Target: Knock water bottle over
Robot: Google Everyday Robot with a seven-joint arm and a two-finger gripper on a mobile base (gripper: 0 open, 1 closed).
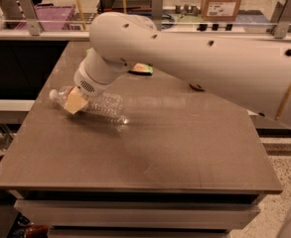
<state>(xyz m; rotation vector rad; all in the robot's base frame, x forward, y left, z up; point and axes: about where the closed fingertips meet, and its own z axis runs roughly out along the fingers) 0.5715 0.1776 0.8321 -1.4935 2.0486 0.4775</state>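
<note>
Water bottle (105, 107) lies flat on the worktop (184, 148), left side, so it looks knocked over. The gripper (76, 101) sits at its neck; I cannot tell its grip.

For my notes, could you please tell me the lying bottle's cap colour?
White, in the camera view; the gripper is at the clear ribbed plastic bottle.
</note>
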